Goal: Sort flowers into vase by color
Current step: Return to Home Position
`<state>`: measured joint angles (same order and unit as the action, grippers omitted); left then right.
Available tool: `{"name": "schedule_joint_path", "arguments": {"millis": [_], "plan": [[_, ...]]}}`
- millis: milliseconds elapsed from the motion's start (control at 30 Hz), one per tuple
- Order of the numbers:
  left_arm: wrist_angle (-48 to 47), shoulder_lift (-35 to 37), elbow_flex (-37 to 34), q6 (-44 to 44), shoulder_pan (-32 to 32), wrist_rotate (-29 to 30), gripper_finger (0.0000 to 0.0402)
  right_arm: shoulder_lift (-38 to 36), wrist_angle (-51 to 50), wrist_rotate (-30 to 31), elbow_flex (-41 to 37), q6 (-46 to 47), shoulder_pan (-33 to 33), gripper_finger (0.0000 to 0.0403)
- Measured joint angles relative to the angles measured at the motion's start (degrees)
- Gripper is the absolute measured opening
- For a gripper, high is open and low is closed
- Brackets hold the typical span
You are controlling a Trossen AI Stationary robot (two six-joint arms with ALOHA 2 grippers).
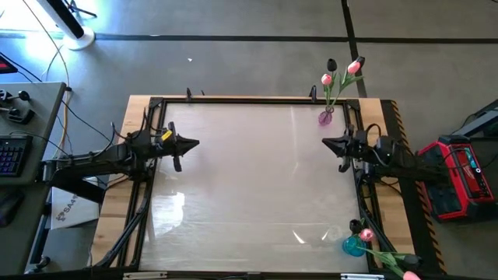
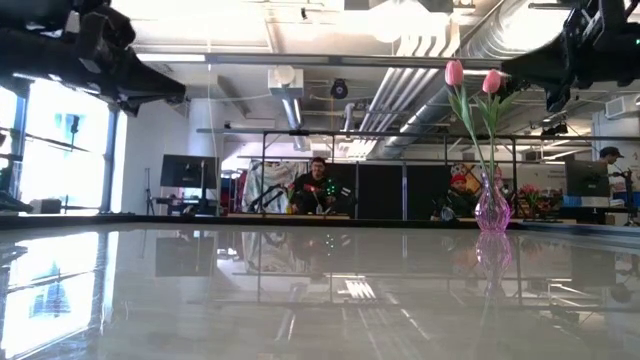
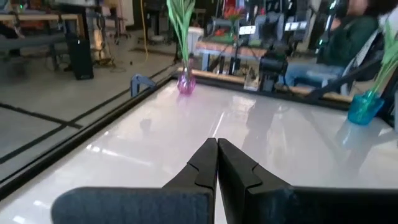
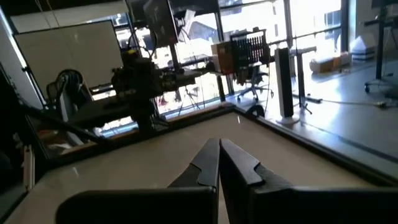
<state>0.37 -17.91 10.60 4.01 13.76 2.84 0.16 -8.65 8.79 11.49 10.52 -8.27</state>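
Overlooking the table [image 1: 249,179]: the left pincer [image 1: 192,144] and right pincer [image 1: 327,142] face each other across the bare middle, both empty.
Flowers [image 1: 327,79]: some stand upright in the pink vase [image 1: 325,117] at the far right edge, just beyond the right pincer. Others lean out of the blue vase [image 1: 354,246] at the near right corner, their stems slanting off the table. The right arm is the nearer to both vases.
Colours: each vase appears to hold pink heads and a dark one.
Low view: the pink vase stands far right with two pink heads above it. Both arms sit high in the top corners with their tips in view, and the blue vase is out of frame.
Left wrist view: the left pincer's fingers are pressed together on nothing, and both vases lie ahead across the table.
Right wrist view: the right pincer is likewise closed and empty. No flowers show, only the left arm opposite.
Judgement: sorting looks finished, and the retreat need only clear the pink vase's stems.
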Motion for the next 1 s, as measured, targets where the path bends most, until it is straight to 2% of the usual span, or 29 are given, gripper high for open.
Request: {"name": "schedule_joint_path", "arguments": {"millis": [233,433,600,700,833,1000], "plan": [[1.2,4.6,-6.1,3.6,-0.2,-1.6,0.0000,0.0,6.2,0.6,-4.1,3.0,0.0,0.0000],[0.1,7.4,-6.3,1.5,-1.6,-1.8,0.0000,0.0,1.5,-0.2,-4.3,3.3,0.0,0.0000],[-6.1,10.3,-6.4,1.4,-2.1,-1.8,0.0000,0.0,-2.2,-0.5,-4.8,7.0,0.0,0.0000],[-6.4,11.9,-7.0,1.5,-2.8,-1.6,0.0000,0.0,0.5,-1.5,-7.3,10.0,0.0,0.0000],[-4.7,12.7,-8.1,1.0,-4.0,-1.0,0.0000,0.5,10.5,-1.9,-10.8,12.0,0.1,0.0000],[-4.2,11.6,-8.2,0.3,-4.8,-1.1,0.0000,2.2,10.6,-0.9,-10.9,8.5,0.1,0.0000]]}}
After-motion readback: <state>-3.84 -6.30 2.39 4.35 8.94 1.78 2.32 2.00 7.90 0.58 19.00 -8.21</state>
